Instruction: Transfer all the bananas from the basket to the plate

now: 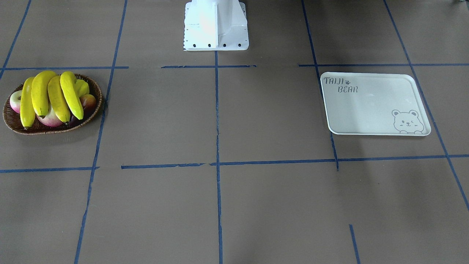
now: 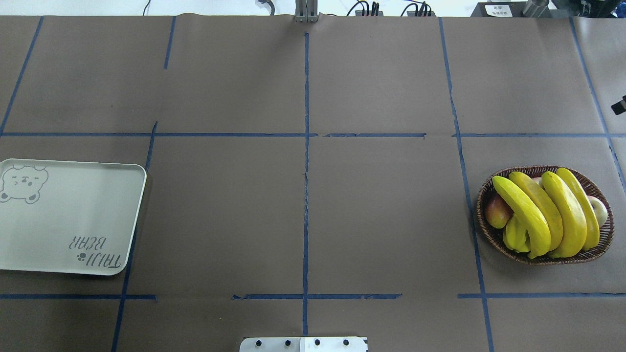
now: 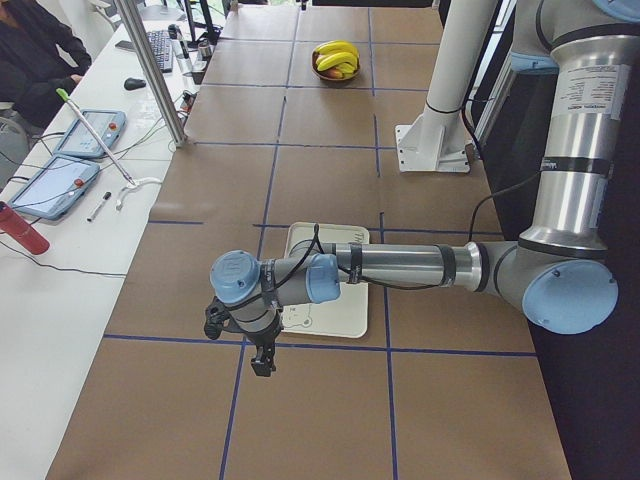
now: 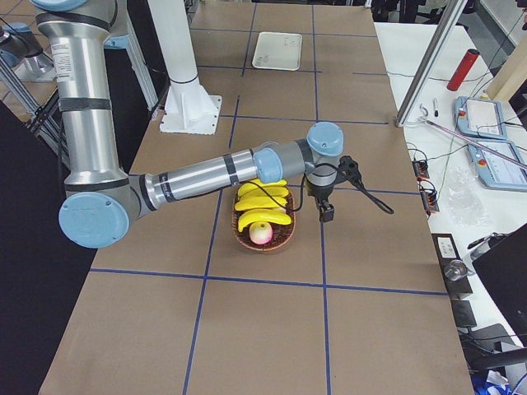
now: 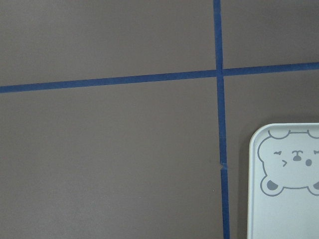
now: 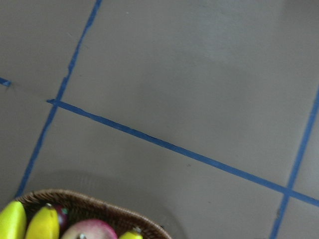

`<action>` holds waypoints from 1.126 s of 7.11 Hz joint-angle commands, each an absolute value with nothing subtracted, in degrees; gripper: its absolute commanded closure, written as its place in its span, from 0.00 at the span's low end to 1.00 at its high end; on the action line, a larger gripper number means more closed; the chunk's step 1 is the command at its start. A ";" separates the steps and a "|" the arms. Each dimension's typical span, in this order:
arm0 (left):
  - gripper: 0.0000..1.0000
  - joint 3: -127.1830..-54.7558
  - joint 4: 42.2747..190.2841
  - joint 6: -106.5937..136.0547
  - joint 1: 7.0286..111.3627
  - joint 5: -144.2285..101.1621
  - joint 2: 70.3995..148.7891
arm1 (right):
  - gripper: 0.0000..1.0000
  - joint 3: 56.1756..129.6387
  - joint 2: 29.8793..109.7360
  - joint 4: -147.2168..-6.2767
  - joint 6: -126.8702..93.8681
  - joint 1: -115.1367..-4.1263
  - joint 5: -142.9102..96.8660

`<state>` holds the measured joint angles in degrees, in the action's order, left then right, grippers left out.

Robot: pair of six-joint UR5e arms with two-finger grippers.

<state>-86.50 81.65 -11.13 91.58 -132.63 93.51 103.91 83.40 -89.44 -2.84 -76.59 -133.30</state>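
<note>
Four bananas (image 1: 51,97) lie side by side in the basket (image 1: 96,91), resting on top of other fruit; all four are inside its rim. The basket sits below the right pincer (image 4: 327,212) and just to its robot-ward side; the pincer hangs above the table, just past the rim on the side away from the robot's base, touching neither basket nor fruit. In the right wrist view only the basket's rim and a few fruit tops show, along the bottom edge. This pincer's jaws stand wide apart; it shows only in the side view.

The plate (image 1: 366,110) lies flat at the other end of the table, well apart from the right pincer and the basket. The left pincer (image 3: 262,360) hangs above the table near the plate's bear-marked corner, outside its edge and not touching it; the left wrist view shows that corner at its lower right. This pincer's jaws likewise stand wide apart.

Under the bananas: a pink-red fruit (image 1: 51,119), a pale apple (image 1: 15,101) and a yellow-green fruit (image 1: 82,88). The table (image 1: 256,121) is brown, marked off by blue tape lines (image 1: 217,110); the robot's white pedestal (image 1: 216,25) stands between basket and plate.
</note>
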 commanded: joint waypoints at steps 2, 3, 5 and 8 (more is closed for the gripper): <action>0.00 -86.57 81.65 -11.16 91.58 -132.71 93.52 | 0.00 109.58 76.22 -89.91 -22.53 -59.47 -121.06; 0.00 -86.66 81.65 -11.16 91.58 -132.71 93.52 | 0.00 111.25 75.85 -90.17 -26.42 -54.89 -119.02; 0.00 -86.66 81.65 -11.16 91.58 -132.71 93.52 | 0.00 113.71 75.50 -99.95 -28.12 -46.37 -110.96; 0.00 -86.84 81.65 -11.07 91.58 -132.80 93.52 | 0.03 115.67 76.37 -110.91 -27.60 -41.14 -107.06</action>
<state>-86.80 81.65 -11.08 91.58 -132.77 93.52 115.52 75.78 -107.79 -27.92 -43.17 -108.86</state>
